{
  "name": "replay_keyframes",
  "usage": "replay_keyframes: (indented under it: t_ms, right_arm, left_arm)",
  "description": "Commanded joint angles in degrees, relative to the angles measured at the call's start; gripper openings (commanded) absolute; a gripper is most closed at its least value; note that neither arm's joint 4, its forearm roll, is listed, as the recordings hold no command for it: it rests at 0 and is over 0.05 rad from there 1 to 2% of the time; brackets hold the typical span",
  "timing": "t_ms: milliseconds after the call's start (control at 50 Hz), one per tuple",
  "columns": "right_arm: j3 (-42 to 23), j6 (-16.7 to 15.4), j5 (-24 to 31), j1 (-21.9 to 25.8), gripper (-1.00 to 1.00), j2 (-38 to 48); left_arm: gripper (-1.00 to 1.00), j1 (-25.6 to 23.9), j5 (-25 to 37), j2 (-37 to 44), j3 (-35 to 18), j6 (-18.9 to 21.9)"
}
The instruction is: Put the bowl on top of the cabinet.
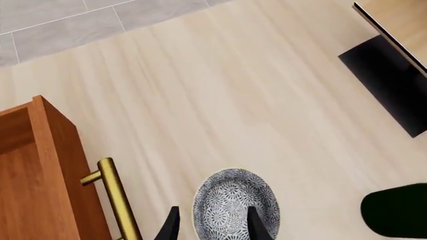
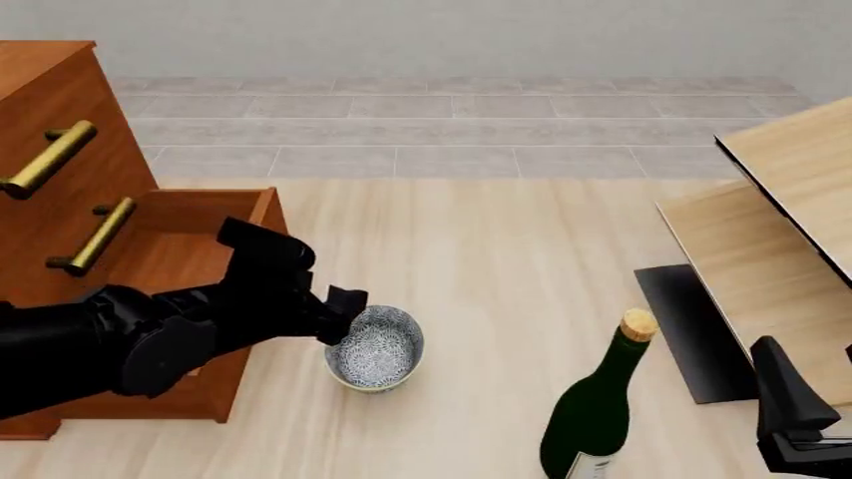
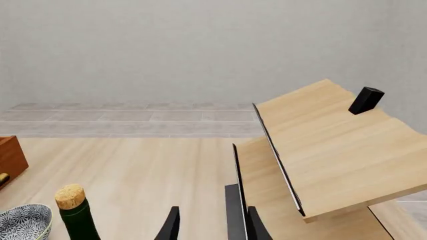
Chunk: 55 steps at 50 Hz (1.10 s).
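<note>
bowl (image 2: pixel 377 346): sitting upright on the pale wood worktop (image 2: pixel 506 269), just in front of the cabinet's lower right corner. Speckled grey-blue inside, cream outside. Not on top of the cabinet yet.

left gripper (image 2: pixel 341 314): right at the bowl's far-left rim. In the left wrist view the two dark fingertips (image 1: pixel 257 226) are spread apart, one over the bowl's inside and the other just outside the rim, so it's straddling the rim, not clamped on it as far as I can see.

cabinet (image 2: pixel 60 150): big reddish-brown chest on the left, brass bar handles (image 2: pixel 51 157). A lower drawer (image 2: pixel 200 244) is pulled out, and the left arm reaches across in front of it.

wine bottle (image 2: pixel 597 409): dark green, corked, standing upright to the right of the bowl, well apart from it.

right gripper (image 3: pixel 211 225): low at the right edge of the front view, fingers parted, nothing between them, near the bottle but not touching.

pale furniture (image 2: pixel 785 215): light wood with black edging, far right.
</note>
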Motion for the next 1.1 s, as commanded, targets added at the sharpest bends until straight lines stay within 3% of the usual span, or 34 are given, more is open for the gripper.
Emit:
replay_keyframes:
  t_ms: [20, 1100]
  right_arm:
    - [0.0, 0.0, 0.0, 0.0, 1.00, 0.0]
    - [0.0, 0.0, 0.0, 0.0, 1.00, 0.0]
  left_arm:
    - [1.00, 0.4, -1.0, 1.5, -0.1, 0.4]
    - [1.00, 0.7, -6.5, 10.2, -0.3, 1.8]
